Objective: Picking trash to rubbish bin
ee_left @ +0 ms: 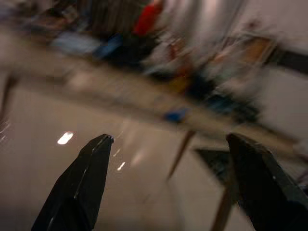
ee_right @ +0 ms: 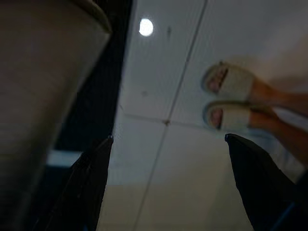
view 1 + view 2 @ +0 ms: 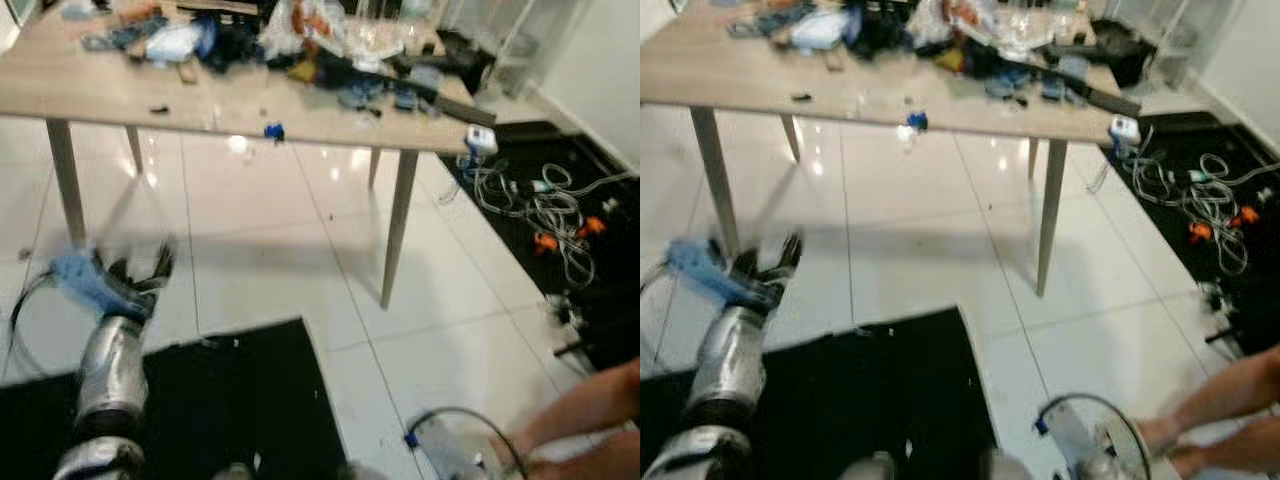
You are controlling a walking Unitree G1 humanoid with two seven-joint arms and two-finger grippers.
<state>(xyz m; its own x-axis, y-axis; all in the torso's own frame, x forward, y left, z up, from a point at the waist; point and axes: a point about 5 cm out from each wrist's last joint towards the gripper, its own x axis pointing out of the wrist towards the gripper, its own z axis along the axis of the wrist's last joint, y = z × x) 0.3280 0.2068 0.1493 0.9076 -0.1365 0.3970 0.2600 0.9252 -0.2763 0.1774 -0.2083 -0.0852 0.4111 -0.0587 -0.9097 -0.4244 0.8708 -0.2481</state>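
The left hand (image 3: 140, 268) is raised at about 8 o'clock in the head views, on its silver arm, its two black fingers (image 1: 79, 185) spread wide with nothing between them. A blue piece (image 3: 85, 280) sits just beside its wrist; whether that is part of the arm or something else is too blurred to tell. Through the gap between those fingers the left wrist view looks at the worktop (image 3: 120, 95) and the pale tiled floor (image 3: 270, 230) under it.

The worktop runs across 11 to 1 o'clock, wood-toned on thin wooden legs. A heap of clutter (image 3: 300, 45) lies along its far side: bags, clear wrappers, dark and blue bits, all too blurred to sort out. A small blue scrap (image 3: 274, 131) sits alone near the front edge, and a small white-and-blue item (image 3: 481, 140) rests at the right corner.

At 3 o'clock a tangle of white cables (image 3: 540, 210) with orange plugs lies on a black mat (image 3: 600, 170). Another black mat (image 3: 240, 400) covers the floor at 6 o'clock, close to the robot.

The right hand (image 2: 168, 185) points down at the floor, fingers wide apart and empty. Beyond it stand a person's feet in pale slippers (image 2: 226, 98); the person's bare legs (image 3: 590, 410) show at 4 to 5 o'clock in the head views. A pale rounded wall (image 2: 38, 86) stands close beside one right finger; what it belongs to cannot be told
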